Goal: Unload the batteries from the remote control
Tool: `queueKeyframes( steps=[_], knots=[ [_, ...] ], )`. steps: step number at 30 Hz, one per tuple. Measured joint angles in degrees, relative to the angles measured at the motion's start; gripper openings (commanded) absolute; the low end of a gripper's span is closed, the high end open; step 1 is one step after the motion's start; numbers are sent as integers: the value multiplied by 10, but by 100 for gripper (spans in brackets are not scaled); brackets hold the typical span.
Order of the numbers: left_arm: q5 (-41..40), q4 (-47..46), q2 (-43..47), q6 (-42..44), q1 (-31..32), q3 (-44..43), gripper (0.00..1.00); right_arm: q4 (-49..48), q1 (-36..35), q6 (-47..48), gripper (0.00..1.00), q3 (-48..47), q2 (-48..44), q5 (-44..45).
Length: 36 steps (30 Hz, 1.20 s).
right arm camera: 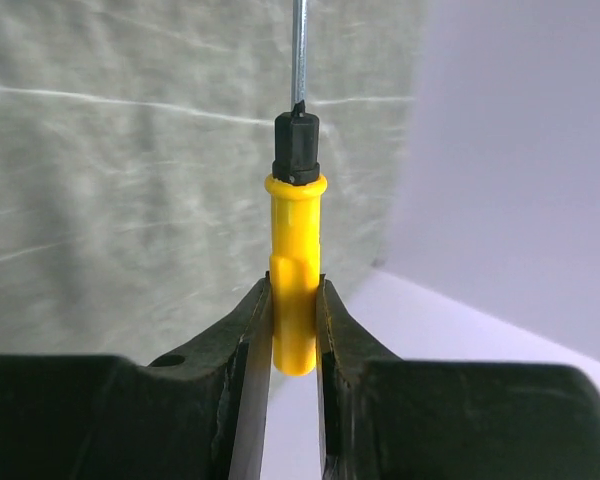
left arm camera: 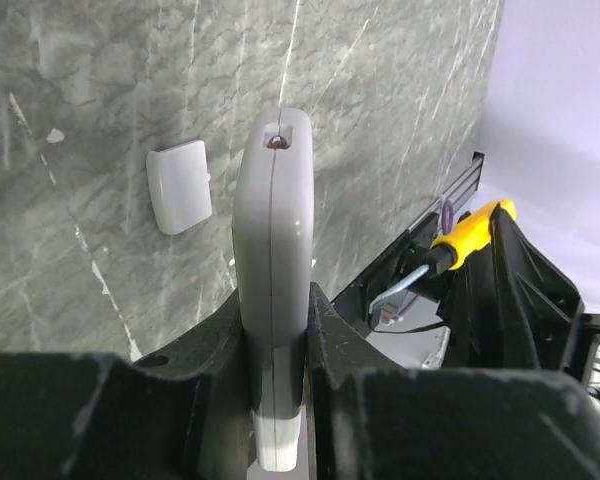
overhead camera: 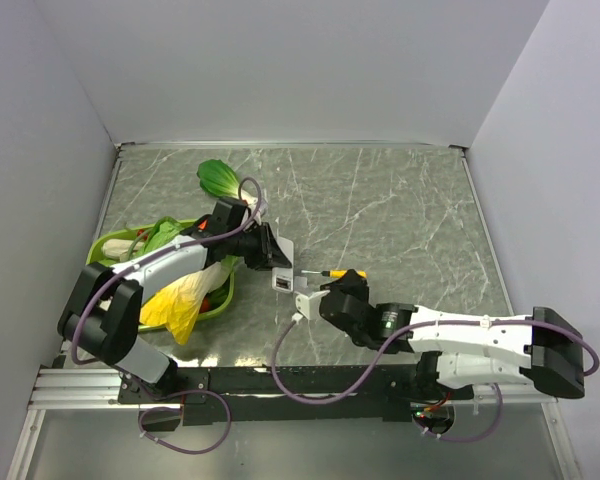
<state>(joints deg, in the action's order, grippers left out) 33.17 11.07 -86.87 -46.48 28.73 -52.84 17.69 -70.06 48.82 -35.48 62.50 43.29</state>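
Both of your grips are full over the middle of the bench.
Your left end effector is clamped on the white remote control, held edge-on; your right end effector pinches a yellow screwdriver; a grey cover piece lies beside them.

Nothing legible anywhere: the remote control shows no readable print or numbers.

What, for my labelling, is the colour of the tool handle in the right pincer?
Yellow handle, black collar; best in right wrist view.

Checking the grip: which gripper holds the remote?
The left gripper, shut on the white remote control; the right gripper clamps the yellow-handled tool instead.
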Motion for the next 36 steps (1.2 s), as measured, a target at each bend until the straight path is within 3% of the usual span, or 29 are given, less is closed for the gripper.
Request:
queueKeyframes(
  steps=[8,11,14,17,26,36],
  knots=[
    [-1,-3,-9,-13,2,1,1,-291,-30,256,0,161,-41,59],
    [-5,-10,-9,-19,8,3,1,-368,-47,322,0,186,-41,71],
    [-5,-31,-4,-39,19,19,1,-528,-71,430,0,227,-33,86],
    [-5,-48,6,-57,24,41,1,-629,-84,509,0,245,-6,102],
    [-45,-85,94,-67,26,71,1,-718,-104,619,0,237,17,134],
    [-110,-86,118,-63,26,67,1,-757,-107,650,0,222,56,162]
  ],
)
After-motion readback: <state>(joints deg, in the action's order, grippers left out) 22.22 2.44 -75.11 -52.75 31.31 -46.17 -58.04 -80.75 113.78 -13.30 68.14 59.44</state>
